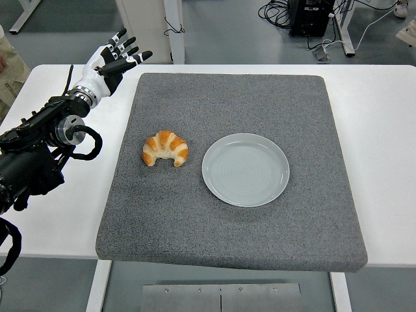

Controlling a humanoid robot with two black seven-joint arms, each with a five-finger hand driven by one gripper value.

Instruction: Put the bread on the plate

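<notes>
A golden croissant (166,148) lies on the grey mat (234,84), left of centre. Just to its right sits a round pale grey plate (246,169) with nothing on it. My left hand (115,58) hovers over the table's far left, beyond and to the left of the croissant, well apart from it. Its fingers (133,58) are spread and hold nothing. The black left arm (39,149) reaches in from the left edge. No right arm shows.
The mat covers most of the white table (380,130). Past the table's far edge are table legs and cables on the floor. A person's sleeve (8,62) shows at the left edge.
</notes>
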